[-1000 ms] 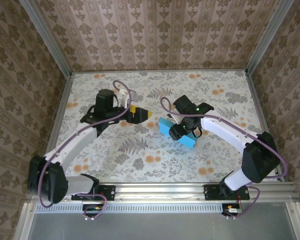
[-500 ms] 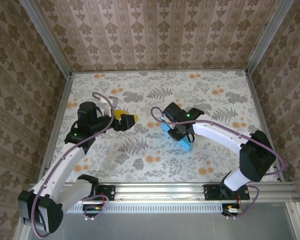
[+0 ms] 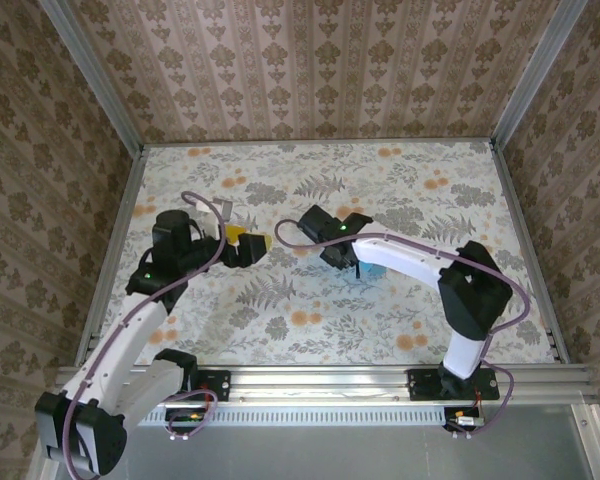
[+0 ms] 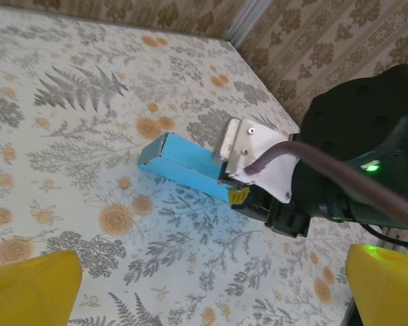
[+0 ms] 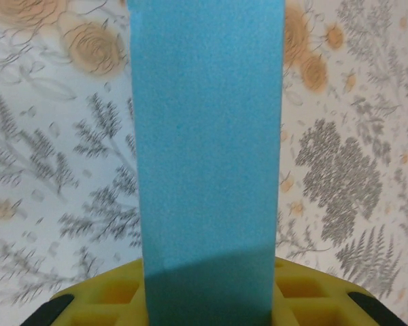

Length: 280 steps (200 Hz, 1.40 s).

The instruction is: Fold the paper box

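Observation:
The paper box [image 4: 182, 163] is folded into a slim turquoise-blue box and hangs just above the floral table. My right gripper [image 4: 239, 195] is shut on one end of it. In the right wrist view the box [image 5: 207, 136] runs up the middle, and the yellow fingers [image 5: 95, 302] of the right gripper [image 5: 207, 305] clamp its near end. From above, the right gripper [image 3: 342, 256] sits near the table's middle, with the arm covering most of the box. My left gripper [image 3: 252, 243] stands open, a little to the box's left, with nothing between its yellow fingers [image 4: 30, 285].
The floral table top [image 3: 310, 320] lies flat around both arms. Metal rails [image 3: 110, 260] and patterned walls close it in on the left, right and back. A cable [image 4: 340, 183] loops off the right wrist.
My right gripper has shut on the box and turned near the table's middle. The left arm has drawn back to the left, its gripper still open.

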Each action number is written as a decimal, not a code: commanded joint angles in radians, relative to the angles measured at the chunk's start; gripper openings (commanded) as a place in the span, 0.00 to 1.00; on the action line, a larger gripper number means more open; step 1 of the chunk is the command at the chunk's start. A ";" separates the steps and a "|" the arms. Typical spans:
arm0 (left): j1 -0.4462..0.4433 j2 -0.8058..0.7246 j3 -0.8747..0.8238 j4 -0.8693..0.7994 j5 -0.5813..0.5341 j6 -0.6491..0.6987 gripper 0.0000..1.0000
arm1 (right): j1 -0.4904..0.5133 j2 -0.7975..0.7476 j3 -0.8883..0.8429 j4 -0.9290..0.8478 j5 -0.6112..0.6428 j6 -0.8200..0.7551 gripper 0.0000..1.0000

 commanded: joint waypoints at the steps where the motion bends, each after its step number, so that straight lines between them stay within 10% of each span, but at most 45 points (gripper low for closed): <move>1: 0.008 -0.045 -0.014 -0.033 -0.068 0.041 1.00 | 0.012 0.063 0.041 0.047 0.075 -0.068 0.30; 61: 0.010 -0.055 -0.025 -0.043 -0.098 0.048 1.00 | 0.060 0.109 0.047 0.079 0.029 -0.050 0.42; 133: 0.011 -0.041 -0.028 -0.047 -0.121 0.049 1.00 | 0.073 -0.024 -0.012 0.102 -0.278 0.088 1.00; 194: 0.010 -0.032 -0.050 -0.045 -0.236 0.065 1.00 | 0.059 -0.226 -0.149 0.199 -0.383 0.233 1.00; 280: 0.011 -0.021 -0.113 0.019 -0.543 0.097 1.00 | -0.136 -0.609 -0.439 0.454 -0.219 0.427 1.00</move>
